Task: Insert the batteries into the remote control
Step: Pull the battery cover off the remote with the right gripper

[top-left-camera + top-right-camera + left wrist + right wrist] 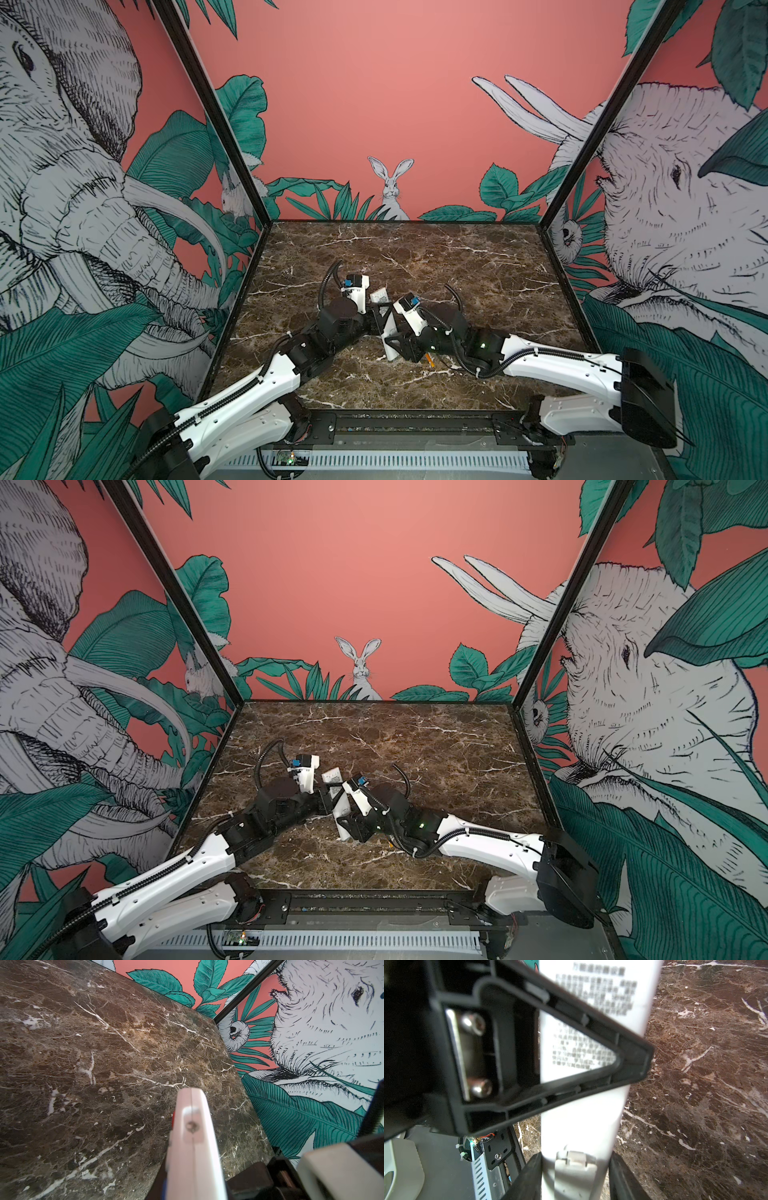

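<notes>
Right now my left claw is clamped on the remote control, holding it tilted over the middle of the bench, its plain white back with printed labels facing my right wrist camera. My right claw has its black fingers one at each long edge of the remote, beside a small latch, and I cannot tell whether they press on it. One orange battery lies on the bench just under my right arm.
</notes>
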You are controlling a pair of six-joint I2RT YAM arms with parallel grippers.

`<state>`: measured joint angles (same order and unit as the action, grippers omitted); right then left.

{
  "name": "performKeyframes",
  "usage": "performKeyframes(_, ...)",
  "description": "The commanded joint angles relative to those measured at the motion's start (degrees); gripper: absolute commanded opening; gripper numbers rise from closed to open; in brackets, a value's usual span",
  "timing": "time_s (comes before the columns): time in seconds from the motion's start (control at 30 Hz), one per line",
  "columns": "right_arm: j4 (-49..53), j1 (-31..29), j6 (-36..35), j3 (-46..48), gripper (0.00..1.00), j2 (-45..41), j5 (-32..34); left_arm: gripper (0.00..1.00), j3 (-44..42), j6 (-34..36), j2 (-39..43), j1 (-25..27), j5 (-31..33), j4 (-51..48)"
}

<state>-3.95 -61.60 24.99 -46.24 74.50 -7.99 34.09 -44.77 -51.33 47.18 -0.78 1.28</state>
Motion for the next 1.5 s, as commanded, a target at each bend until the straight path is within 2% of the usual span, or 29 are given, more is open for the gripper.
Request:
performKeyframes(0.0,-2.4,0.6,0.5,0.3,0.45,0.3,0.7,0.0,-0.6,-0.2,0.7,-0.1,-0.4,2.0)
performKeyframes(1.47,-4.5,1.0,0.3,1.8,0.21,-1.9,-0.6,0.0,-1.8,-0.5,1.4,-0.7,0.0,1.7)
